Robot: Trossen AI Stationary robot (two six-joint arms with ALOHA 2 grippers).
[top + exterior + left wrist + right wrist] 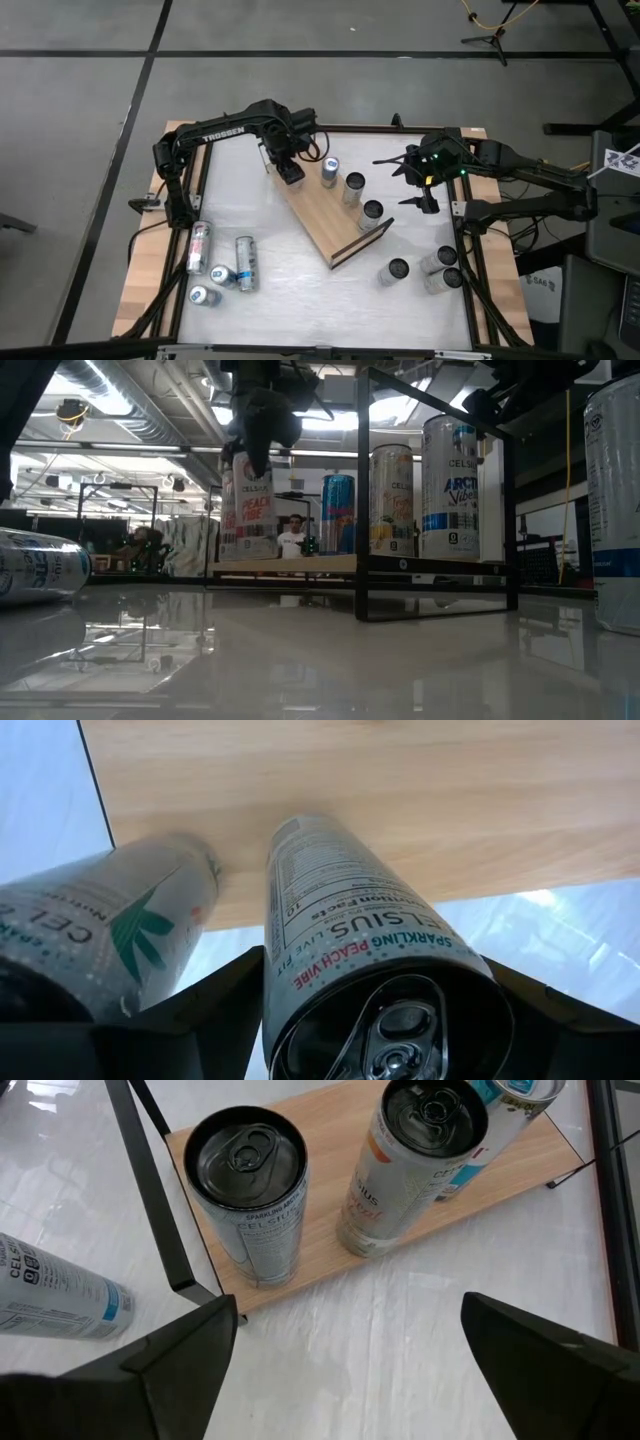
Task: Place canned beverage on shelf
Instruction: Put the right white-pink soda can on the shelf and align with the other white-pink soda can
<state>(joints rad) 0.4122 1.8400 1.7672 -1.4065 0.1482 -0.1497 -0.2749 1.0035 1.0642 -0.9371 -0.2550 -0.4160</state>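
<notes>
shelf [322, 212]: on bench [300, 290], carrying three upright cans (near right rail) | left claw [290, 170]: clamped on peach can [350, 940], standing on shelf's far end | right claw [415, 190]: fingers apart, empty

My two arms are dark, near-black, built of tubular links joined by rounded housings. The left arm [225, 135] carries the white word TROSSEN along its upper link. The right arm [530, 180] shows small green lights near its wrist, and black cables trail from its base end. Seen from my wrist cameras, the fingers [180, 1355] of the right pincer [350, 1365] are matte black, wedge-shaped, with flat angular faces; the left pincer [380, 1010] has the same black, faceted fingers.
</notes>
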